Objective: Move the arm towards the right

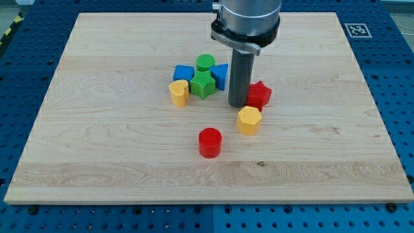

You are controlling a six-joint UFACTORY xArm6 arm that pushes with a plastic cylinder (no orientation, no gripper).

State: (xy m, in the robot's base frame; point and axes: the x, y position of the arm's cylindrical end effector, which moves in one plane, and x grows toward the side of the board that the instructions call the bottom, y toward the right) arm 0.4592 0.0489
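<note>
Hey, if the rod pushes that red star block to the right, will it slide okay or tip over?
The red star block sits low and flat on the wooden board, so it would probably slide rather than tip. Its points may make it rotate if my tip, just to its left in the view, pushes off centre. It looks like rigid plastic, likely light.
</note>
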